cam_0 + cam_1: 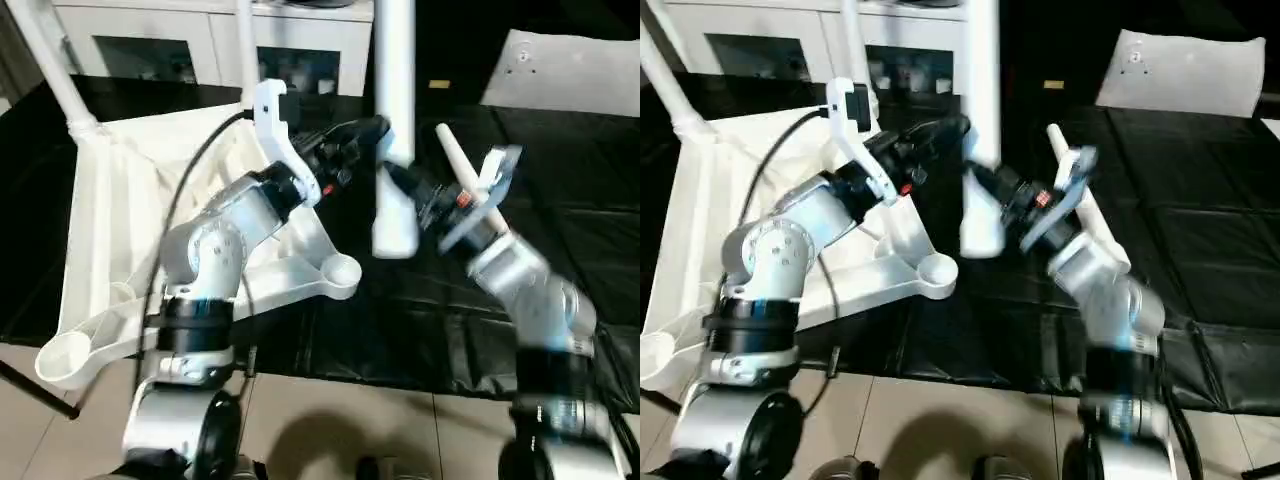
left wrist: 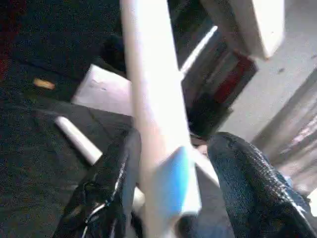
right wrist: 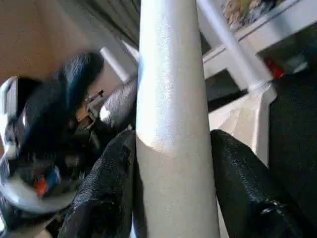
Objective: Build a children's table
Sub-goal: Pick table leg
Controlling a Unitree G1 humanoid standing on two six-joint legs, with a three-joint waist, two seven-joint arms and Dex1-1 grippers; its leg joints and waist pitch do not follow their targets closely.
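Nearest, at mid-frame in the head views, the right claw holds one white leg (image 1: 395,130) upright: the left claw (image 1: 372,135) is open around it from the left and the right claw (image 1: 392,178) closes on it from the right, each with a black finger on either side of the shaft, as both wrist views show. The leg's wide end hangs free above the black mat (image 1: 420,310), just right of the near corner socket (image 1: 340,272) of the upturned tabletop (image 1: 120,230), so I judge this leg not yet seated. Another loose leg (image 1: 462,172) lies on the mat behind the right claw. Farther, at upper left, two legs (image 1: 52,62) already stand in their corner sockets. The socket at lower left (image 1: 62,357) is empty. So roughly two legs look done, with this one in hand and another left.
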